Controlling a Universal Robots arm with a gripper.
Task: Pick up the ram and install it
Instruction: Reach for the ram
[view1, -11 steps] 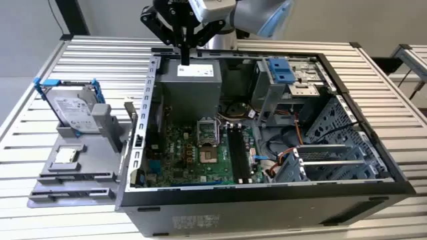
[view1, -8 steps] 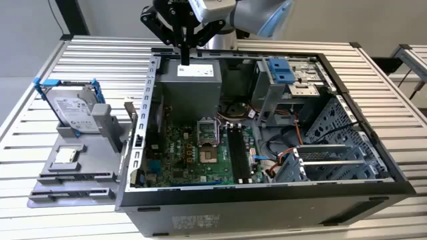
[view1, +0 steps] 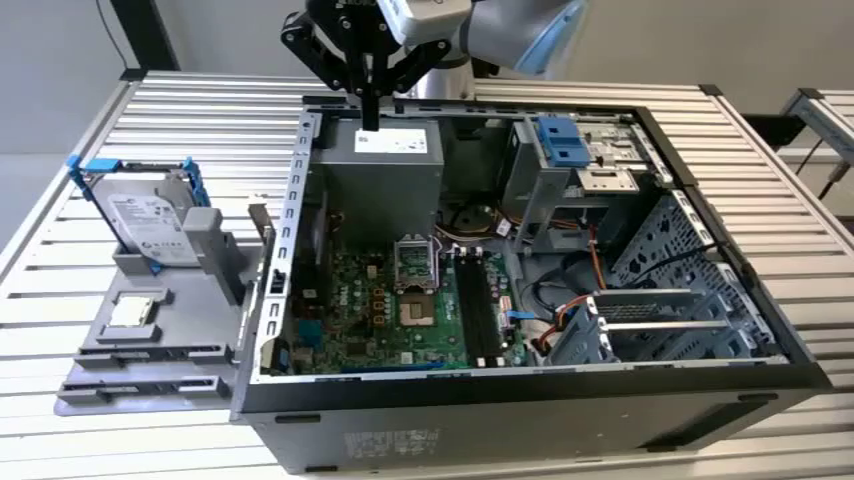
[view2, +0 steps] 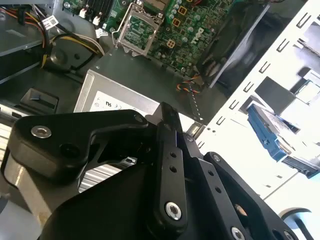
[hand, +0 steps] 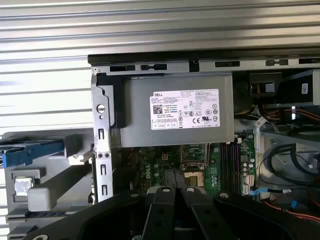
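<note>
Overall: the arm is above an opened desktop case (view1: 534, 380), and no work at the board is evident.
Gripper (view1: 370, 118): at 11 o'clock of the case in the exterior view, pointing straight down over the power supply (view1: 374, 185). The fingers are drawn together and no board edge projects past them.
Ram: location not established. I cannot tell whether a stick sits in the memory slots (view1: 470, 305) or on the parts fixture (view1: 174, 335). I judge that it is not in the pincer's grip.
Case: lies on its side with the side panel off. This is probably so the motherboard (view1: 380, 320) faces up for a vertical approach.
Memory slots: long, black and parallel, at 3 o'clock of the CPU socket (view1: 415, 268). They are well apart from the gripper.
Parts fixture: grey, just beside the case wall at 9 o'clock. It seems intended to hold each component at a fixed, graspable position.
Hard drive (view1: 134, 212): stands upright in its blue frame at the fixture's 11 o'clock corner, with its edges exposed.
Square silver chip (view1: 134, 312): lies flat in a recess at 6 o'clock of the drive.
Slatted table (view1: 200, 110): carries both the case and the fixture.
</note>
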